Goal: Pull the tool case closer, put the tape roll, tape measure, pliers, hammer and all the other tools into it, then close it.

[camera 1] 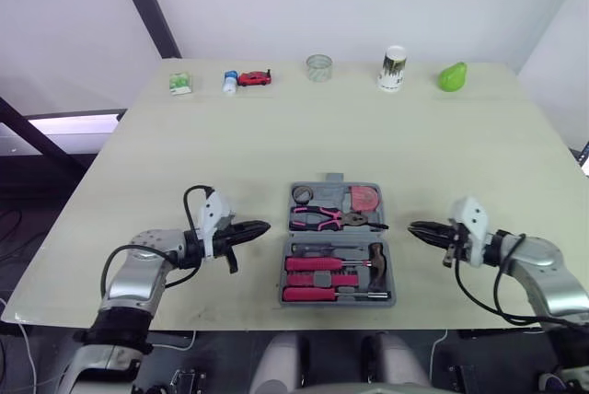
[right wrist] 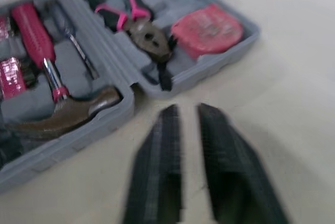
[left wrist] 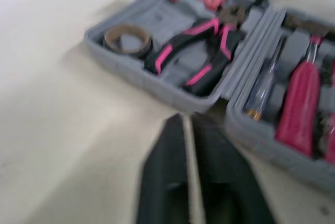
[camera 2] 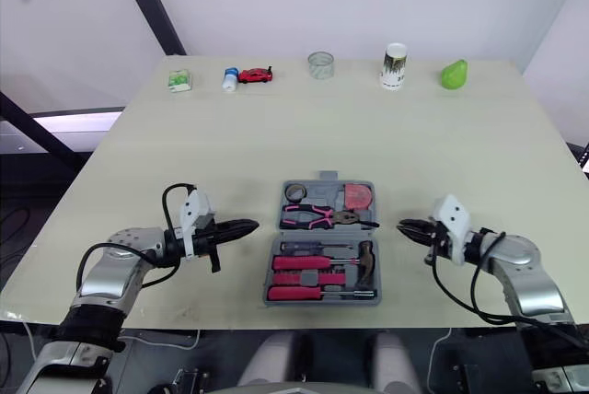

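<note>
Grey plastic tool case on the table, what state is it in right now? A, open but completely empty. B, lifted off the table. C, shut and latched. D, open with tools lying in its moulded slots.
D: the grey plastic tool case lies open flat on the table, with the pink-handled pliers in the far half and the hammer in the near half.

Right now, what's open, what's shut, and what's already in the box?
tool case: open, lying flat
tape roll: in the case
pliers: in the case
tape measure: in the case
hammer: in the case
left gripper: shut, empty, beside the case
right gripper: slightly open, empty, beside the case
</note>
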Action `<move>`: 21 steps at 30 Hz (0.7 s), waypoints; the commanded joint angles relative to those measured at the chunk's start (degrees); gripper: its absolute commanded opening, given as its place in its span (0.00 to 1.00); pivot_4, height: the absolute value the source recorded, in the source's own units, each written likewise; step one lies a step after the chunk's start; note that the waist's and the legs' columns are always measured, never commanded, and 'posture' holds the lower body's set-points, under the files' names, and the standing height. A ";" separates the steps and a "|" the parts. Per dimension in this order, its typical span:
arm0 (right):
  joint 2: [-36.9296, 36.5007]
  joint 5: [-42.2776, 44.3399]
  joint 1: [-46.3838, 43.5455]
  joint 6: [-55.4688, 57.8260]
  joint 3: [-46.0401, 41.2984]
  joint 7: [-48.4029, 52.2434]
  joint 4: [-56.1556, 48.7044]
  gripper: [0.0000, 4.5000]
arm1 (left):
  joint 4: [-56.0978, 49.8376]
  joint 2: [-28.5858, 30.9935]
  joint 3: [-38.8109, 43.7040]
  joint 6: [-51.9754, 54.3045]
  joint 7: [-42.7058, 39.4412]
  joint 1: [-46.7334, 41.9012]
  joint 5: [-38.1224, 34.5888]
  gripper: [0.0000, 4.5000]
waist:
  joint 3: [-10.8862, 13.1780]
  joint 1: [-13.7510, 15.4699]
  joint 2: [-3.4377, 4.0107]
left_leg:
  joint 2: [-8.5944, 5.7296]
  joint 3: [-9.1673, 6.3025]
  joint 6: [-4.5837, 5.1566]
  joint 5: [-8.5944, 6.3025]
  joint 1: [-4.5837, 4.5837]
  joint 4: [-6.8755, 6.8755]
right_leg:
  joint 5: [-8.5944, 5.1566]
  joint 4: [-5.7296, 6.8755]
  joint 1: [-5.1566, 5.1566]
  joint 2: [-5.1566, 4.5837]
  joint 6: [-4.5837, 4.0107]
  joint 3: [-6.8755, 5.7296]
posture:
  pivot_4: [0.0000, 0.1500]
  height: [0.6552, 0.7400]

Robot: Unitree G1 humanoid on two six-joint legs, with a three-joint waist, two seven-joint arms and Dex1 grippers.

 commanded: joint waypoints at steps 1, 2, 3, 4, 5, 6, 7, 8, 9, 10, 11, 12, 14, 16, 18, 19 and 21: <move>-0.57 -2.93 -1.71 -1.54 2.49 0.75 0.66 0.01 | 4.72 0.17 -1.35 -3.54 -2.60 -1.97 1.93 0.00 | 0.00 0.00 0.00 | 0.00 0.00 0.00 0.00 0.00 0.00 | 0.00 -0.01 0.00 0.01 0.00 0.00 | 1.00 1.00; -0.24 -4.51 -2.75 -2.42 4.00 0.71 1.88 0.01 | 7.59 -0.10 -1.96 -4.66 -3.19 -3.22 2.80 0.00 | 0.00 -0.01 0.00 | 0.00 0.00 0.00 0.00 -0.01 0.00 | 0.00 -0.01 -0.01 0.01 0.00 0.00 | 1.00 1.00; 0.26 -5.66 -3.67 -2.92 5.16 0.48 2.79 0.01 | 10.26 -0.38 -2.51 -5.74 -3.41 -4.49 3.70 0.00 | 0.00 -0.01 0.00 | 0.00 0.00 0.00 0.00 -0.01 0.00 | 0.00 -0.01 -0.01 0.01 0.00 0.00 | 1.00 1.00; 0.82 -6.35 -4.36 -3.35 5.83 0.15 3.50 0.01 | 12.30 -0.57 -2.98 -6.60 -3.70 -5.49 4.50 0.00 | 0.00 -0.01 -0.01 | -0.03 0.01 0.00 0.00 -0.01 0.02 | 0.00 0.00 -0.01 0.02 0.00 -0.01 | 1.00 1.00; 1.33 -6.52 -4.84 -3.41 6.25 0.08 3.85 0.01 | 13.88 -0.74 -3.36 -7.30 -4.17 -6.28 5.06 0.00 | 0.01 -0.01 -0.01 | -0.05 0.00 0.00 0.00 -0.02 0.03 | 0.00 0.01 -0.01 0.03 0.00 -0.01 | 1.00 1.00; 1.59 -6.61 -5.07 -3.20 6.61 0.22 3.96 0.01 | 15.00 -0.88 -3.62 -7.89 -4.59 -6.87 5.46 0.00 | 0.01 -0.03 -0.01 | -0.07 -0.01 0.00 0.00 -0.02 0.06 | 0.00 0.01 -0.01 0.06 0.00 -0.02 | 1.00 1.00; 1.67 -7.12 -5.24 -3.45 7.13 0.42 4.19 0.01 | 15.95 -1.03 -3.83 -8.51 -4.96 -7.36 5.82 0.00 | 0.00 0.00 -0.01 | -0.07 -0.01 0.00 0.00 -0.04 0.07 | 0.00 0.03 -0.02 0.07 0.00 -0.02 | 1.00 1.00; 1.76 -7.81 -5.39 -4.10 7.55 0.30 4.48 0.01 | 16.64 -1.19 -4.03 -9.03 -5.23 -7.78 6.09 0.00 | 0.00 0.07 -0.01 | -0.06 -0.02 0.00 0.00 -0.04 0.08 | 0.00 0.03 -0.02 0.07 0.00 -0.02 | 1.00 1.00; 1.90 -8.18 -5.51 -4.55 7.78 0.09 4.76 0.01 | 17.20 -1.38 -4.10 -9.43 -5.43 -8.12 6.29 0.00 | 0.00 0.08 -0.01 | -0.05 -0.03 0.00 0.00 -0.06 0.10 | 0.00 0.03 -0.02 0.07 0.00 -0.03 | 1.00 1.00; 2.03 -8.38 -5.60 -4.87 7.87 -0.08 4.96 0.01 | 17.64 -1.53 -4.11 -9.76 -5.60 -8.36 6.43 0.00 | 0.00 0.06 -0.01 | -0.04 -0.04 0.00 0.00 -0.08 0.14 | 0.00 0.02 -0.02 0.06 0.01 -0.04 | 1.00 1.00; 2.43 -8.41 -5.83 -4.90 7.91 -0.27 5.24 0.01 | 18.04 -1.81 -4.30 -10.09 -5.87 -8.65 6.63 0.00 | 0.00 0.06 -0.01 | -0.03 -0.04 0.00 0.00 -0.10 0.17 | 0.00 0.02 -0.02 0.06 0.01 -0.04 | 1.00 1.00; 2.68 -8.55 -6.05 -5.05 8.07 -0.23 5.58 0.01 | 18.36 -2.07 -4.50 -10.35 -6.12 -8.89 6.82 0.00 | 0.00 0.07 -0.01 | -0.01 -0.03 0.00 0.00 -0.11 0.19 | 0.01 0.02 -0.01 0.05 0.01 -0.04 | 1.00 1.00; 3.01 -9.05 -6.32 -5.57 8.34 -0.16 6.31 0.01 | 18.68 -2.65 -4.76 -10.53 -6.59 -9.29 7.00 0.00 | 0.00 0.06 -0.01 | -0.01 -0.04 0.00 0.00 -0.11 0.22 | 0.01 0.04 -0.01 0.05 0.02 -0.04 | 1.00 1.00; 3.23 -8.97 -6.39 -5.68 8.40 0.23 6.67 0.01 | 18.80 -3.16 -4.84 -10.47 -7.03 -9.61 7.07 0.00 | 0.00 0.07 -0.01 | -0.01 -0.04 0.00 0.00 -0.10 0.23 | 0.01 0.07 -0.01 0.05 0.02 -0.03 | 1.00 1.00; 3.36 -9.29 -6.58 -6.22 8.49 0.09 7.03 0.01 | 18.93 -3.51 -5.04 -10.43 -7.39 -9.86 7.33 0.00 | 0.00 0.06 -0.01 | -0.01 -0.05 0.00 0.00 -0.11 0.24 | 0.01 0.07 -0.01 0.05 0.02 -0.04 | 1.00 1.00; 3.43 -9.36 -6.61 -6.45 8.47 0.02 7.20 0.01 | 18.81 -3.71 -5.27 -10.11 -7.71 -9.91 7.44 0.00 | 0.00 0.06 -0.01 | -0.01 -0.05 0.00 0.00 -0.11 0.24 | 0.01 0.07 -0.01 0.05 0.02 -0.04 | 1.00 1.00; 3.74 -9.37 -6.65 -6.64 8.37 -0.18 7.45 0.01 | 18.33 -4.27 -5.83 -9.49 -8.33 -10.05 7.59 0.00 | 0.00 0.05 -0.01 | -0.01 -0.05 0.00 0.00 -0.11 0.24 | 0.01 0.07 -0.01 0.05 0.02 -0.04 | 1.00 1.00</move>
